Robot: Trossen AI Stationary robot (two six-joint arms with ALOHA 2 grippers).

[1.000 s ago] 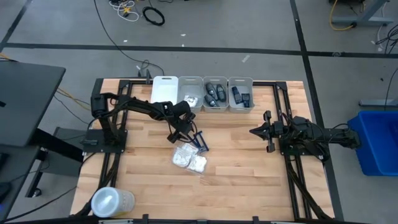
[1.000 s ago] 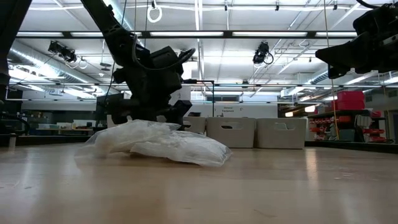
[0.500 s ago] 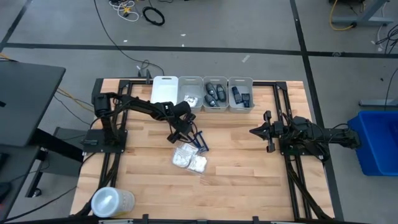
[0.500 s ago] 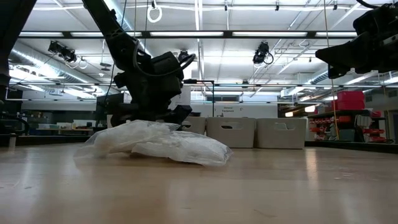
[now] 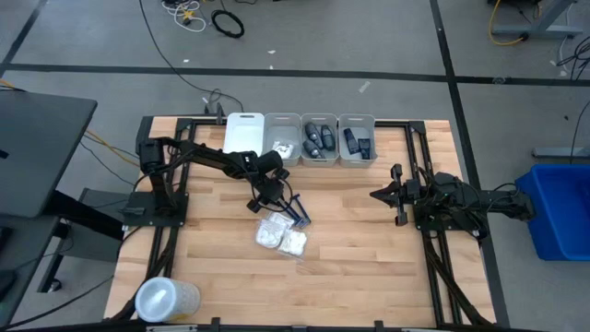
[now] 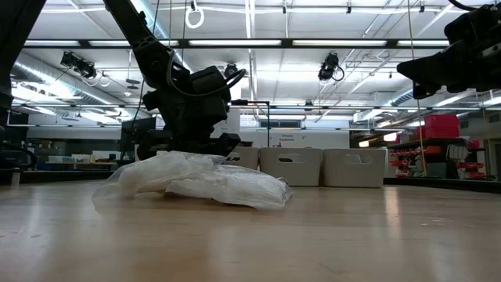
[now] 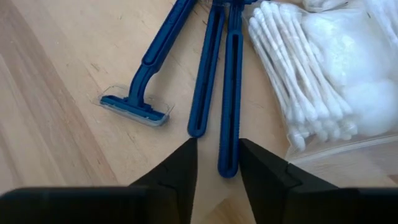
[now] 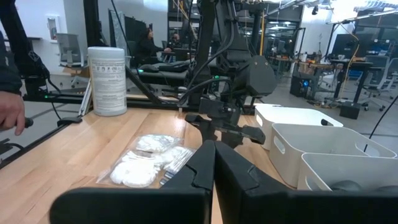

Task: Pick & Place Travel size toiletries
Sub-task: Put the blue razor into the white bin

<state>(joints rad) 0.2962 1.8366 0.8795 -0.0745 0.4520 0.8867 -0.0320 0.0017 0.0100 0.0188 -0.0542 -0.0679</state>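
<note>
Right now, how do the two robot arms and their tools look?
Both arms are dark, nearly black, built of slim jointed links with thin black cables along them. The left tool has two flat, wedge-shaped black fingers. The right tool has similar smooth black fingers tapering toward their tips. No markings are visible on either.

Wooden table (image 5: pixel 350 249), blue razors (image 7: pixel 205 68), white packets (image 5: pixel 281 238), four bins (image 5: pixel 301 139), white round tub (image 5: pixel 166 299)
</note>
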